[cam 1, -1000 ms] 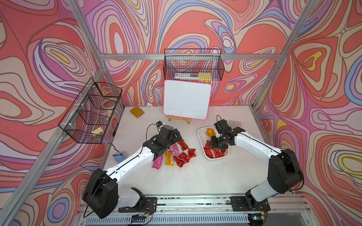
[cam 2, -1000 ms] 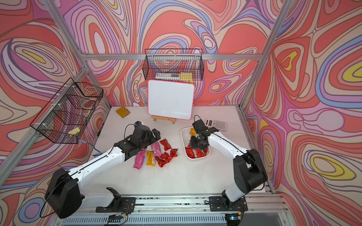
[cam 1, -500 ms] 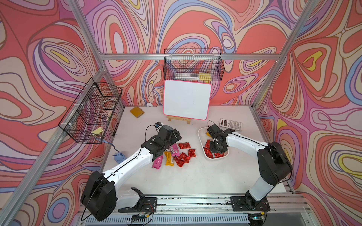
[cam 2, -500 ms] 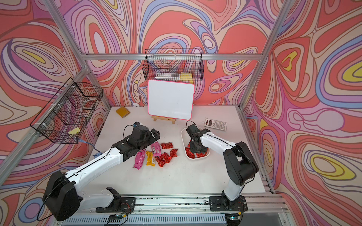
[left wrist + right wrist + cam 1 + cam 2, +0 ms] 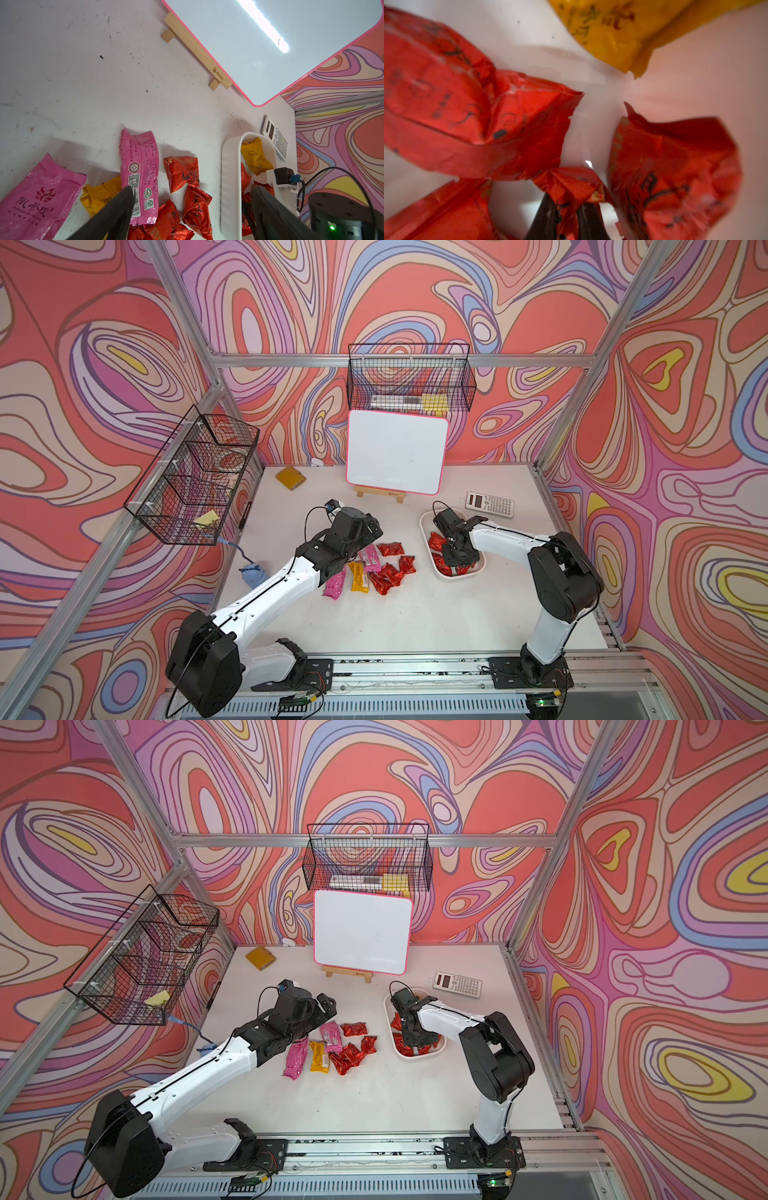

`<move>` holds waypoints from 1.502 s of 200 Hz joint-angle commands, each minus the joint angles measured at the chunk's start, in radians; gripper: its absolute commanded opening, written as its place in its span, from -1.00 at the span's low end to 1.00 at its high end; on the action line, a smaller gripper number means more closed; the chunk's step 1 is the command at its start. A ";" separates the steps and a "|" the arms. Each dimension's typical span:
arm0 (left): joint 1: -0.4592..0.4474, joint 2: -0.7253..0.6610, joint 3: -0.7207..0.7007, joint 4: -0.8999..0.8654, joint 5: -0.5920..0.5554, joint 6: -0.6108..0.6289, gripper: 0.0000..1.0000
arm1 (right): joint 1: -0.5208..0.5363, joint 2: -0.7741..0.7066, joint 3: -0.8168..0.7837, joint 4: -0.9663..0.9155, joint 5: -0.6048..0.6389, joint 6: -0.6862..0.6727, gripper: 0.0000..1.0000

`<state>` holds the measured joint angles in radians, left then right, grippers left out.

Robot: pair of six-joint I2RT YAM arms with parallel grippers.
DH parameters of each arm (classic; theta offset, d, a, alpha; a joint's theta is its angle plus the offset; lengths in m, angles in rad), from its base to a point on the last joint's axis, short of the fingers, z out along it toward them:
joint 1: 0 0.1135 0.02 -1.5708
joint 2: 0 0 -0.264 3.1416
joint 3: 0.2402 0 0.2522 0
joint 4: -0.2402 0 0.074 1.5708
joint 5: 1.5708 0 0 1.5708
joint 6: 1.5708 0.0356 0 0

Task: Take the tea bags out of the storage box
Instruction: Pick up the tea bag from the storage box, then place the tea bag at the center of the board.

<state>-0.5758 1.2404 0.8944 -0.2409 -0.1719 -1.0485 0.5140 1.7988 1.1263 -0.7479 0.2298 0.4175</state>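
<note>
Near end of shallow white plastic storage box [image 5: 230, 176]: right gripper [image 5: 566, 220] pinched tight on corner of crinkly red foil tea bag [image 5: 571, 187], orange-yellow sachet [image 5: 612, 31] beyond at far end; left gripper [image 5: 193, 207] spread wide, empty, above loose sachet pile [image 5: 388, 572] beside it.

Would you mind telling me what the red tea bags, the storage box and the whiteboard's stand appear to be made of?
The red tea bags: probably metallised foil, glossy, since they hold sharp creases and glint. The storage box: likely moulded plastic, smooth white, with a seamless rounded rim. The whiteboard's stand: pale wood, matte, with a printed logo.
</note>
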 commanded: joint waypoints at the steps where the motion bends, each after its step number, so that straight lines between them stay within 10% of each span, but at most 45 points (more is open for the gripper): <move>1: 0.005 -0.016 -0.012 -0.017 -0.019 -0.015 0.84 | 0.004 -0.054 -0.029 0.022 -0.010 -0.003 -0.82; 124: 0.006 -0.038 -0.102 -0.001 -0.036 -0.132 0.82 | 0.031 -0.295 0.033 0.040 -0.248 0.098 -0.97; 219: 0.013 -0.162 -0.234 -0.069 -0.102 -0.253 0.80 | 0.130 0.226 0.459 0.036 -0.287 0.165 -0.91; 300: 0.016 -0.205 -0.243 -0.044 -0.076 -0.173 0.80 | 0.128 0.271 0.507 0.051 -0.228 0.163 -0.21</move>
<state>-0.5678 1.0431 0.6479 -0.2855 -0.2459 -1.2743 0.6441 2.1391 1.6218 -0.7010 -0.0284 0.5804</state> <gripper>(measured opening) 0.901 0.355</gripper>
